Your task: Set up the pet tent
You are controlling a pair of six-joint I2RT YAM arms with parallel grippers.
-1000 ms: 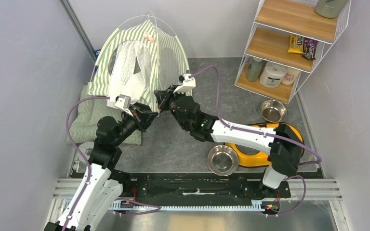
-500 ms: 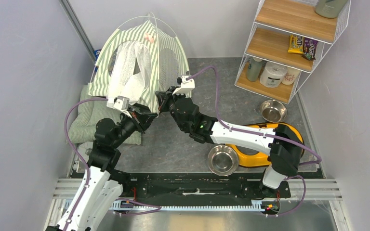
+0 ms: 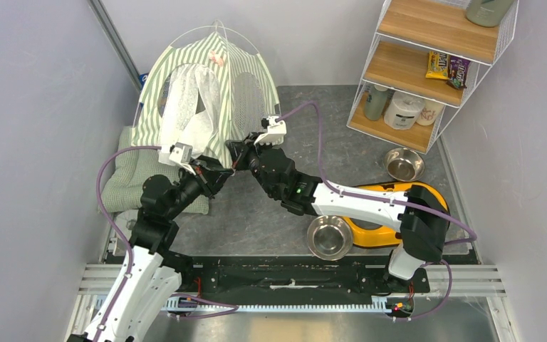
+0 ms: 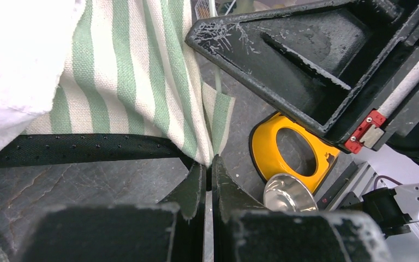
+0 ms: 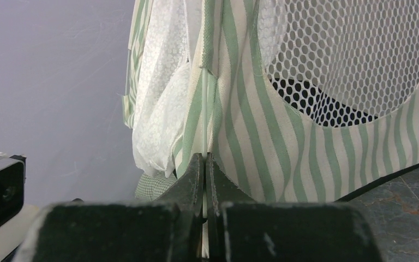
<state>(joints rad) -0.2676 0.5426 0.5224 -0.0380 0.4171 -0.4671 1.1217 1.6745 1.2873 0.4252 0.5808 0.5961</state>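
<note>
The pet tent, green-and-white striped with white mesh panels and thin white poles, stands domed at the back left. My left gripper is shut on the tent's lower front corner; the left wrist view shows striped fabric pinched at the jaw tips. My right gripper is shut on a thin white pole that runs up the tent's corner seam, next to the round mesh window. The two grippers sit close together at that corner.
A pale green quilted cushion lies under the tent's left side. A yellow double-bowl holder and a steel bowl sit front right, another bowl behind. A wire shelf stands back right. Walls close in left and right.
Both grippers have shifted slightly left and toward the near edge with the tent's corner, staying shut. The tent's front fabric has moved a little with them.
</note>
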